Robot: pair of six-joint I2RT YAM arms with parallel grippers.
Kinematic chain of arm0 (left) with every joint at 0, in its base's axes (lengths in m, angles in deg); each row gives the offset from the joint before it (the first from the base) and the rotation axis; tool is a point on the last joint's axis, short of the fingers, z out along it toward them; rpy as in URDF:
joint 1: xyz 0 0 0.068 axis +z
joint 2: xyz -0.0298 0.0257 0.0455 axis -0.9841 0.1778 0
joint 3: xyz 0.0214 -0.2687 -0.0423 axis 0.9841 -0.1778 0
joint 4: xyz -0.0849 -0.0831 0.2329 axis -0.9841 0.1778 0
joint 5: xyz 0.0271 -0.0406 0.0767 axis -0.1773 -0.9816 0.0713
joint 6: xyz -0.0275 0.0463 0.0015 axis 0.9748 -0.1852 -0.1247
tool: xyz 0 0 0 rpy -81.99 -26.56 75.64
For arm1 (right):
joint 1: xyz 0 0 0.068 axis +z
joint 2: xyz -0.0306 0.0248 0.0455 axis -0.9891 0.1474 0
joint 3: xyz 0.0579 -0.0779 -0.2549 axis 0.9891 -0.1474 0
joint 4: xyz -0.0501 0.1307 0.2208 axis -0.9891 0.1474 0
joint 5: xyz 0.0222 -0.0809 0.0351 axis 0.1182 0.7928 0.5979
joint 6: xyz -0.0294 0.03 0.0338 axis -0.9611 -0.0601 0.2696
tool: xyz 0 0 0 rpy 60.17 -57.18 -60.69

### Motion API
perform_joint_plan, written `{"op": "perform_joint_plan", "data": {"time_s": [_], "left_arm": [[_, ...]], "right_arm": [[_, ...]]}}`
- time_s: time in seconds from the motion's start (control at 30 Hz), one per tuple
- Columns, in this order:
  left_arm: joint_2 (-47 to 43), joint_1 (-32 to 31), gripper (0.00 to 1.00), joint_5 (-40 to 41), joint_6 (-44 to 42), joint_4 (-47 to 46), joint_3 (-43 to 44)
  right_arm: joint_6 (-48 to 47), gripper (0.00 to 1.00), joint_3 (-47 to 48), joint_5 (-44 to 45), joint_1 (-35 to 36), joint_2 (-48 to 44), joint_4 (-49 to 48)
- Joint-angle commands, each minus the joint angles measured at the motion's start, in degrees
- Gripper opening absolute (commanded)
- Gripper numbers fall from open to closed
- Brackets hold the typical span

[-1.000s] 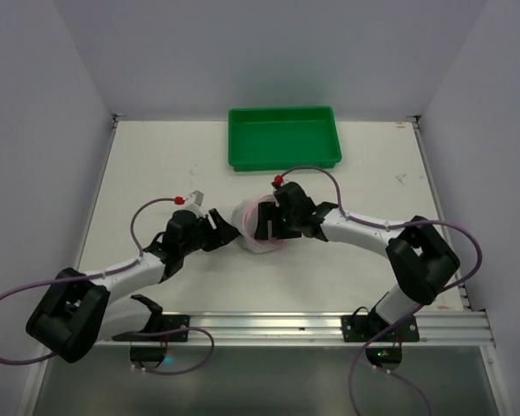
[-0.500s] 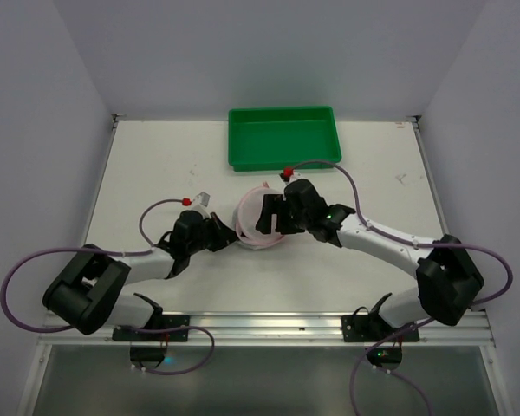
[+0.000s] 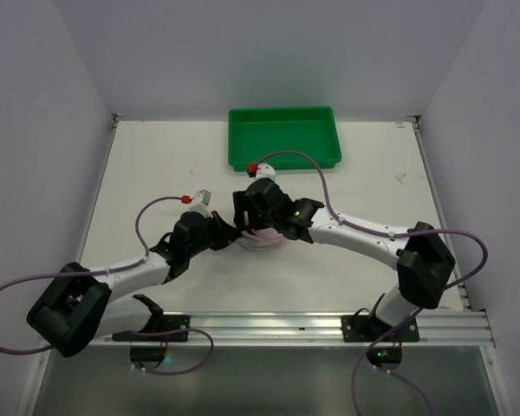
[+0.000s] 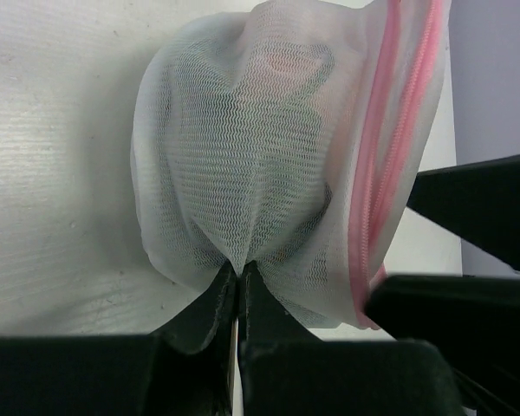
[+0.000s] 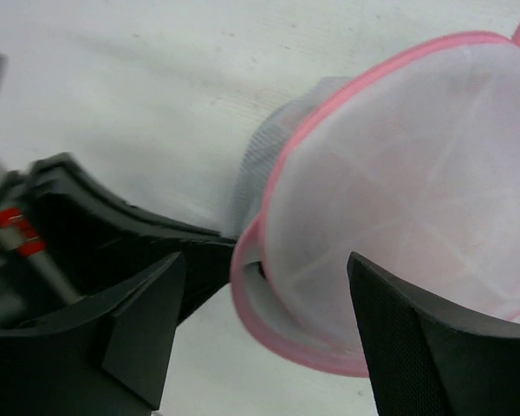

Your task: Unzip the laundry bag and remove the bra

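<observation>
The laundry bag (image 4: 243,156) is a dome of white mesh with a pink zip (image 4: 390,156) along its rim. It stands on the table between both arms and shows in the top view as the laundry bag (image 3: 262,240), partly under the right wrist. My left gripper (image 4: 240,270) is shut, pinching a fold of the mesh at the bag's near side. My right gripper (image 5: 269,338) is open over the pink rim (image 5: 273,208), one finger on either side and clear of it. A dim grey shape shows through the mesh; the bra cannot be made out.
A green rectangular tray (image 3: 283,137) sits at the back of the white table (image 3: 156,173), just beyond the right wrist. Purple cables loop off both arms. A metal rail (image 3: 329,325) runs along the near edge, and grey walls close in both sides.
My left gripper has shut on the bag's mesh. The right gripper has swung left across the bag to its left rim, close to the left gripper.
</observation>
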Motion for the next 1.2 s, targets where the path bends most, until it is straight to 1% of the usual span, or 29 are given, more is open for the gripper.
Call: {"op": "perform_joint_plan", "data": {"time_s": [0.0, 0.1, 0.13, 0.17, 0.2, 0.27, 0.3, 0.43, 0.53, 0.57, 0.63, 0.67, 0.77, 0.8, 0.87, 0.9, 0.93, 1.0, 1.07, 1.1, 1.13, 1.17], "left_arm": [[-2.71, -0.63, 0.0, 4.18, -2.45, 2.24, 2.25], [-3.59, -0.63, 0.0, 4.71, -2.8, 3.29, 2.07], [-3.68, -0.63, 0.0, 4.79, -2.89, 3.56, 1.9], [-3.86, -0.72, 0.0, 4.8, -2.89, 3.56, 1.72], [-3.95, -0.63, 0.0, 4.8, -2.98, 3.65, 1.63], [-4.04, -0.72, 0.0, 4.8, -2.89, 3.73, 1.19], [-4.12, -0.63, 0.0, 4.8, -2.89, 3.82, 1.11], [-4.39, -0.72, 0.0, 4.88, -2.98, 4.26, 0.67], [-4.56, -0.63, 0.0, 4.88, -3.33, 4.52, 0.49], [-4.65, -0.63, 0.0, 4.88, -3.5, 4.53, 0.4], [-4.56, -0.63, 0.0, 4.8, -3.94, 4.7, 0.4], [-4.65, -0.63, 0.0, 4.88, -4.12, 4.79, 0.4], [-4.48, -0.72, 0.0, 4.45, -5.35, 4.79, 0.66], [-4.48, -0.63, 0.0, 4.18, -6.05, 4.79, 0.84], [-4.48, -0.63, 0.0, 3.48, -6.58, 5.05, 0.93], [-4.48, -0.63, 0.0, 3.3, -6.84, 5.23, 1.02], [-4.48, -0.63, 0.0, 3.13, -7.11, 5.23, 1.02], [-4.56, -0.63, 0.0, 2.69, -7.37, 5.66, 1.1], [-4.56, -0.63, 0.0, 2.34, -7.37, 6.11, 1.28], [-4.74, -0.63, 0.0, 2.07, -7.29, 6.54, 1.54], [-4.83, -0.72, 0.0, 1.81, -7.29, 6.81, 1.63], [-5.26, -0.63, 0.0, 1.37, -7.37, 7.07, 1.72]], "right_arm": [[0.48, 0.75, 2.42, 6.19, -0.14, 3.1, 2.56], [1.62, 0.66, 2.6, 7.69, -0.14, 4.16, 3.44], [1.8, 0.6, 2.42, 9.08, -0.14, 4.07, 3.53], [2.06, 0.57, 2.25, 9.79, -0.14, 3.81, 3.79], [2.06, 0.52, 2.16, 10.32, -0.14, 3.55, 4.05], [2.06, 0.48, 1.55, 11.99, -0.31, 2.59, 4.23], [2.06, 0.44, 1.37, 12.43, -0.49, 2.14, 4.67], [2.33, 0.41, -2.66, 12.97, -2.5, -1.37, 5.2], [2.68, 0.37, -6.96, 12.35, -6.19, -6.19, 5.9], [3.2, 0.36, -8.11, 11.91, -8.81, -7.69, 6.08], [3.38, 0.37, -12.06, 10.68, -11.64, -12.96, 6.25], [3.64, 0.38, -13.13, 10.68, -14.26, -14.8, 6.51], [4.26, 0.45, -15.94, 10.07, -19.27, -21.22, 9.32], [3.91, 0.52, -16.38, 10.24, -19.73, -22.72, 10.37], [1.9, 0.58, -16.13, 9.89, -19.74, -26.14, 11.08], [0.32, 0.62, -16.04, 8.06, -19.65, -26.94, 9.43], [-1.26, 0.65, -16.3, 1.52, -19.56, -27.65, 7.94], [-3.56, 0.7, -16.65, -3.19, -18.77, -28.88, 4.08], [-5.75, 0.71, -17.0, -9.32, -17.63, -28.54, 0.91], [-6.02, 0.71, -16.83, -10.49, -17.02, -28.01, -0.93], [-6.89, 0.71, -16.39, -12.16, -16.4, -27.22, -2.17], [-8.73, 0.71, -15.95, -15.74, -15.26, -24.95, -3.14]]}}
